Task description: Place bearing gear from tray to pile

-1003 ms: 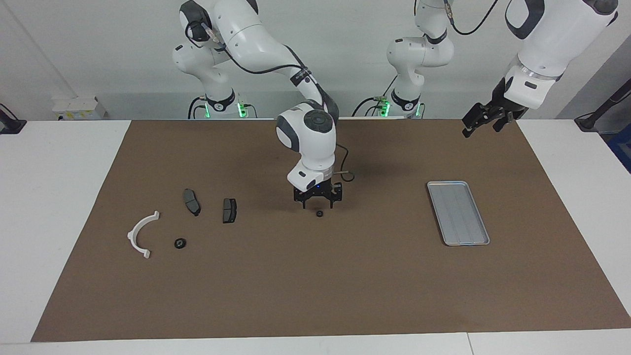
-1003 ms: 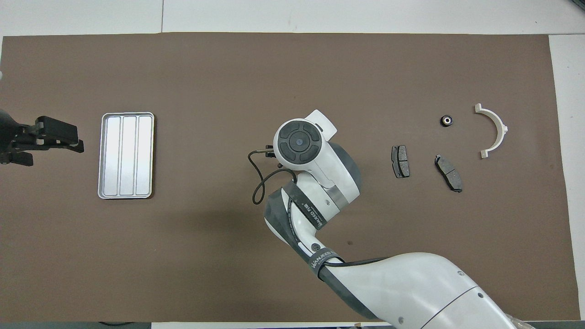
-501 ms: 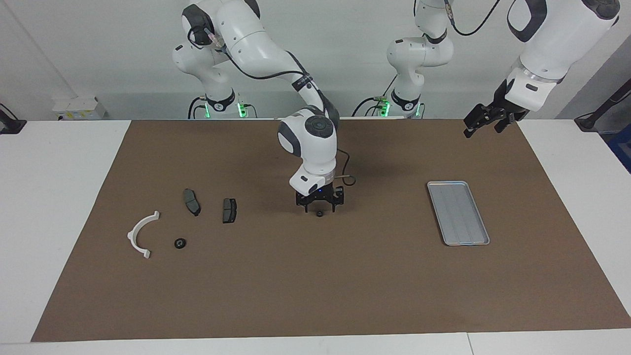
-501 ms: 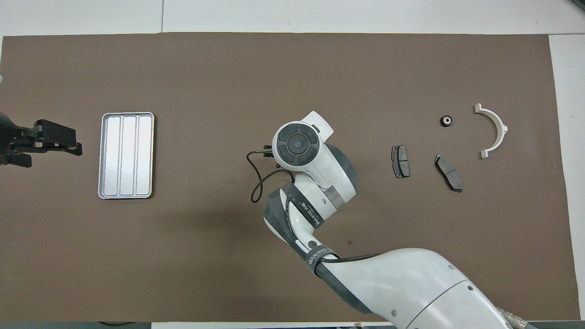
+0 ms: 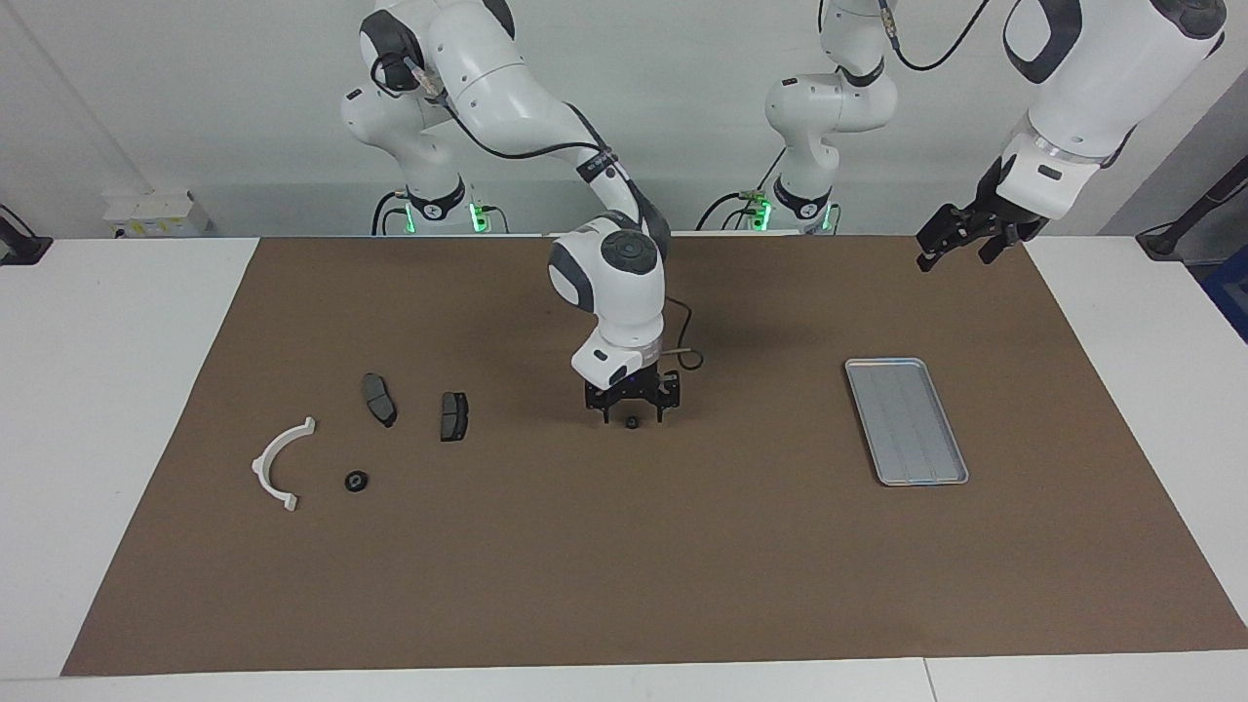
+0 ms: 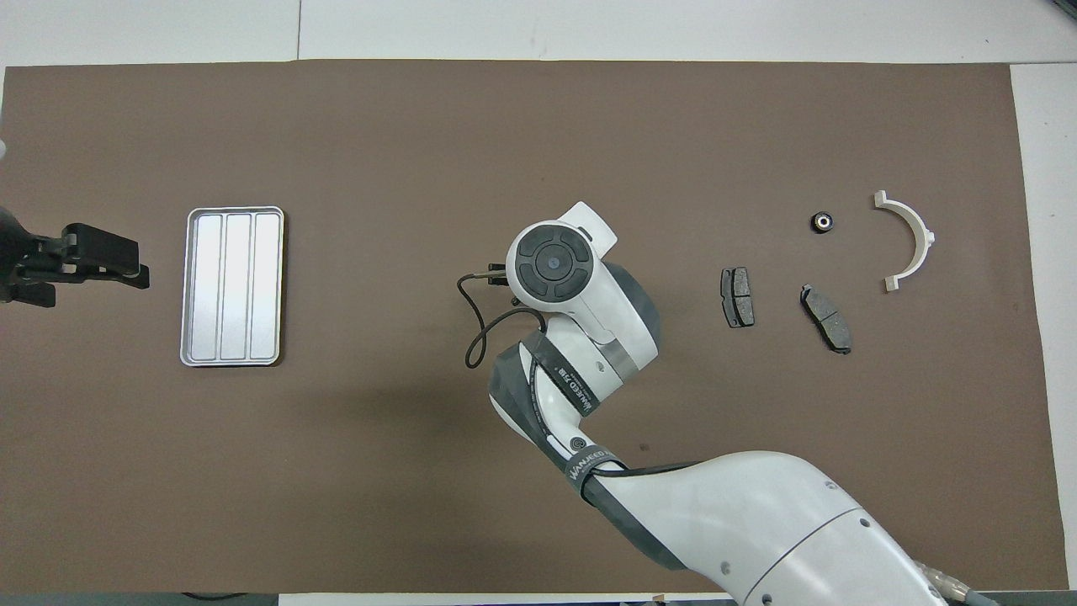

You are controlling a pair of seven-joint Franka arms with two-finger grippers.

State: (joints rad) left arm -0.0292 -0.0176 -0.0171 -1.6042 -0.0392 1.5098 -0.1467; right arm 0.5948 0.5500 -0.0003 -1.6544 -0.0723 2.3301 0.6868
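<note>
Right end effector (image 5: 632,417) open astride small bearing gear (image 5: 632,422), hidden overhead.

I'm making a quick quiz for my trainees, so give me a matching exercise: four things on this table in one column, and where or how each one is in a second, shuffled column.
Things:
1. tray
2. white half-ring bracket
3. right gripper
4. left gripper

Places or states:
A. open, low over a small black gear in the middle of the mat
B. raised over the mat's edge at the left arm's end
C. lies with nothing in it, toward the left arm's end
D. lies at the right arm's end, beside another small black gear

Pairs: 1-C, 2-D, 3-A, 4-B
</note>
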